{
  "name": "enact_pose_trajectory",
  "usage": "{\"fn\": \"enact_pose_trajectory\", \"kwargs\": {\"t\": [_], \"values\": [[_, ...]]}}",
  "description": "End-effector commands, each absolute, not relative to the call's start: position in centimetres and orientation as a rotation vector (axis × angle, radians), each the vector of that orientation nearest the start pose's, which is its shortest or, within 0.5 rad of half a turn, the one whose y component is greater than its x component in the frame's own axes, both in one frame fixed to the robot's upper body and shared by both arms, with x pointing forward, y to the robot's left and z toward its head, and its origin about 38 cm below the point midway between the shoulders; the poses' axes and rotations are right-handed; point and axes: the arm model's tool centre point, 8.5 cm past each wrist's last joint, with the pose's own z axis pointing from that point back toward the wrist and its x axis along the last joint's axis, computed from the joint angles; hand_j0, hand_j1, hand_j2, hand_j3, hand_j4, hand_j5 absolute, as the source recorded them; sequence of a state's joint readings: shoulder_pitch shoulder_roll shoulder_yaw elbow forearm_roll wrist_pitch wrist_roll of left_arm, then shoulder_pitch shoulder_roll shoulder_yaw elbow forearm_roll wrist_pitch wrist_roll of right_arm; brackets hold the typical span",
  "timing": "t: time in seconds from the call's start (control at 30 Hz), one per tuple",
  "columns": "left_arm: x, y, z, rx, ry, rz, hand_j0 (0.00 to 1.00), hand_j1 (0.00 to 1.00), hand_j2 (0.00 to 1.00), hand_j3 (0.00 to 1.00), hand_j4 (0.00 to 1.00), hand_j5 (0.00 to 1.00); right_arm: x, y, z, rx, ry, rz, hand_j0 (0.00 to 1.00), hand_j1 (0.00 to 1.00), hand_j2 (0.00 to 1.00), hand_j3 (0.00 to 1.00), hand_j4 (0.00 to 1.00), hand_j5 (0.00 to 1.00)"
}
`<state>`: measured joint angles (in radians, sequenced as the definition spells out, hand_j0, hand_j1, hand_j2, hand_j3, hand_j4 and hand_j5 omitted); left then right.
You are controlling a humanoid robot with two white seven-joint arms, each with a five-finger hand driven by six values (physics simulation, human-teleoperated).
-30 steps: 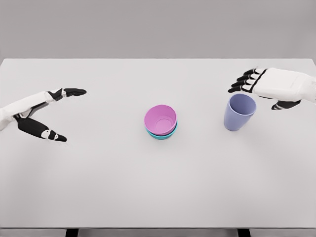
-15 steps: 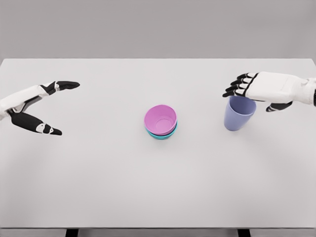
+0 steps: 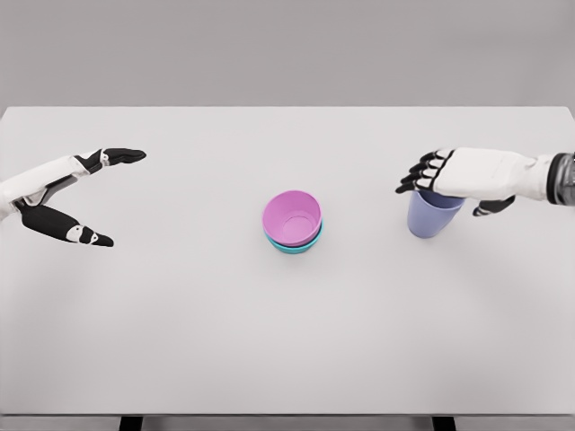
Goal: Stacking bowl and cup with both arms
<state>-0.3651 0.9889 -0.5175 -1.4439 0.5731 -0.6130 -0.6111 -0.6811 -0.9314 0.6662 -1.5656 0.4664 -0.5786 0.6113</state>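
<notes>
Pink plastic bowl nested in a teal bowl at mid-desk, nothing inside it. Lavender plastic cup upright to the right, right hand lying over its rim — fingers loosely bent, not gripping. Left hand at far left, fingers spread. White desk; plain grey wall behind.

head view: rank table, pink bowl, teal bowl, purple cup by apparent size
1. White table, by far the largest.
2. Pink bowl and purple cup: look alike in extent; the right hand covers the cup's rim, so no ranking.
3. Teal bowl: only a sliver shows under the pink bowl.
</notes>
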Motion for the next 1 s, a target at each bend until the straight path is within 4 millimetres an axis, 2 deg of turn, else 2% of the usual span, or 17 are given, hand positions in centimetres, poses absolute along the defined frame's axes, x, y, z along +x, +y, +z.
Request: {"fn": "enact_pose_trajectory", "kwargs": {"t": [0.0,0.1,0.37,0.5,0.57,0.6,0.9,0.97], "values": [[38.1,37.5,21.2,-0.257,-1.705,-1.272,1.0,1.0,1.0,1.0,1.0,1.0,41.9,-30.9,23.1,0.665,1.653,-3.168,1.0,1.0,1.0,1.0,1.0,1.0],[38.1,37.5,21.2,-0.259,-1.706,-1.271,1.0,1.0,1.0,1.0,1.0,1.0,42.0,-30.7,23.2,0.674,1.639,-3.165,1.0,1.0,1.0,1.0,1.0,1.0],[38.1,37.5,21.0,-0.26,-1.703,-1.268,1.0,1.0,1.0,1.0,1.0,1.0,42.5,-30.0,22.0,0.643,1.614,-3.189,1.0,1.0,1.0,1.0,1.0,1.0],[38.1,37.5,21.0,-0.259,-1.702,-1.269,1.0,1.0,1.0,1.0,1.0,1.0,42.6,-30.0,22.1,0.648,1.616,-3.185,1.0,1.0,1.0,1.0,1.0,1.0],[38.1,37.5,21.0,-0.261,-1.702,-1.267,1.0,1.0,1.0,1.0,1.0,1.0,42.8,-30.1,22.2,0.661,1.618,-3.19,0.82,0.82,0.82,0.82,0.82,0.82],[38.1,37.5,21.0,-0.261,-1.702,-1.267,1.0,1.0,1.0,1.0,1.0,1.0,42.8,-30.2,22.2,0.662,1.617,-3.193,0.78,0.78,0.78,0.78,0.78,0.78],[38.1,37.5,21.0,-0.261,-1.702,-1.267,1.0,1.0,1.0,1.0,1.0,1.0,43.1,-29.6,22.6,0.666,1.639,-3.167,0.71,0.71,0.71,0.71,0.71,0.71],[38.1,37.5,21.0,-0.261,-1.702,-1.267,1.0,1.0,1.0,1.0,1.0,1.0,43.3,-29.4,22.9,0.674,1.656,-3.155,0.64,0.64,0.64,0.64,0.64,0.64]]}}
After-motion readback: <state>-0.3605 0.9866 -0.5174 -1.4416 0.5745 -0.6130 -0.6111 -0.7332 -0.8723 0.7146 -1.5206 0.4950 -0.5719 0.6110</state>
